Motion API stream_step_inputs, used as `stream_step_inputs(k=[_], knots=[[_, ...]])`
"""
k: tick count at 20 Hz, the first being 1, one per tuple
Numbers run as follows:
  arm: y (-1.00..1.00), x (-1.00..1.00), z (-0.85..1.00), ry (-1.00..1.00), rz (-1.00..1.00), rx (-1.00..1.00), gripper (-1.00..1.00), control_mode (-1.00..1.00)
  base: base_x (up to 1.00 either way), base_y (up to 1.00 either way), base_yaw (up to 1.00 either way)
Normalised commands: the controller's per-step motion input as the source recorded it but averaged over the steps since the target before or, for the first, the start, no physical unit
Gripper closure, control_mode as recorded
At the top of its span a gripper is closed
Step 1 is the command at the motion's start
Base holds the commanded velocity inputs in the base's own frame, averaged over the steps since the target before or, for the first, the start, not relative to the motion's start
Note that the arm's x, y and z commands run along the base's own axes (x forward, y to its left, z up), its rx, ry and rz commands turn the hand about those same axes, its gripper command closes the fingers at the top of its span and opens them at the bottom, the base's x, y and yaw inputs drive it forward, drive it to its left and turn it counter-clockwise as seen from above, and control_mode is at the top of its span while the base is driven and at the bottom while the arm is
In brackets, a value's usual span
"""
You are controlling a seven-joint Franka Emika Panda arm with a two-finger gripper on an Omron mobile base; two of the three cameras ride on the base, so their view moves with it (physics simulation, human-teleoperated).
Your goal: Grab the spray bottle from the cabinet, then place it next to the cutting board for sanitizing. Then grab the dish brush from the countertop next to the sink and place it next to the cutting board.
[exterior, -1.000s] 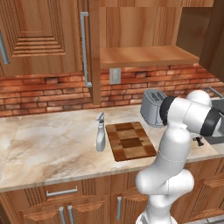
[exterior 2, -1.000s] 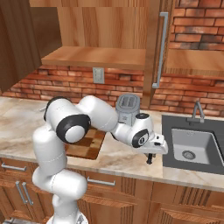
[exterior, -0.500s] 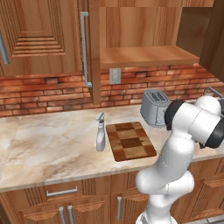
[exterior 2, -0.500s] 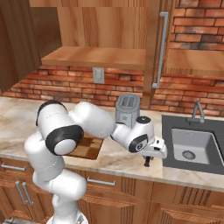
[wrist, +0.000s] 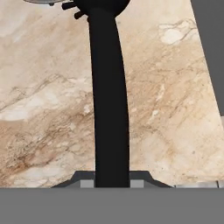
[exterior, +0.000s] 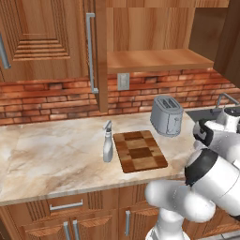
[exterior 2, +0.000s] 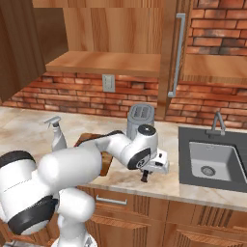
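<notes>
The black dish brush (wrist: pixel 109 87) runs up the middle of the hand view, its head at the top, over the marbled countertop (wrist: pixel 43 109). My gripper (wrist: pixel 112 183) is shut on its handle. From the right base, the gripper (exterior 2: pixel 144 177) hangs low over the counter between toaster and sink (exterior 2: pixel 210 161), a dark stub below the hand. The pale spray bottle (exterior: pixel 108 143) stands upright just left of the checkered cutting board (exterior: pixel 139 151). From the right base the bottle (exterior 2: pixel 58 135) shows, and my arm covers most of the board (exterior 2: pixel 84 139).
A silver toaster (exterior: pixel 167 116) stands behind the board's right end. The upper cabinet's open shelf (exterior: pixel 154 58) is bare, its door (exterior: pixel 99 47) swung out edge-on. The sink's grey edge (wrist: pixel 212 52) lies to the right in the hand view. A faucet (exterior 2: pixel 217 123) rises behind the basin.
The arm has swung and the hand has shifted a little left along the counter, away from the sink, with the brush in it. Bottle and board have stayed put.
</notes>
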Motion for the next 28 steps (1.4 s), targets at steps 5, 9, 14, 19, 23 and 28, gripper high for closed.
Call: stream_step_inputs(k=[5,9,14,19,23,28], knots=[[0.75,-0.03,0.45,0.0,0.06,-0.01,1.0,-1.0,0.0,0.0,0.0],[0.71,0.0,0.15,0.01,0.01,-0.01,1.0,-1.0,0.0,0.0,0.0],[0.44,0.02,0.0,0.03,0.0,-0.01,1.0,-1.0,0.0,0.0,0.0],[0.14,0.16,0.0,0.0,0.0,0.01,1.0,-1.0,0.0,0.0,0.0],[0.25,0.2,-0.02,0.01,0.02,0.02,1.0,-1.0,0.0,0.0,0.0],[0.41,0.3,-0.01,0.01,0.03,0.01,1.0,-1.0,0.0,0.0,0.0]])
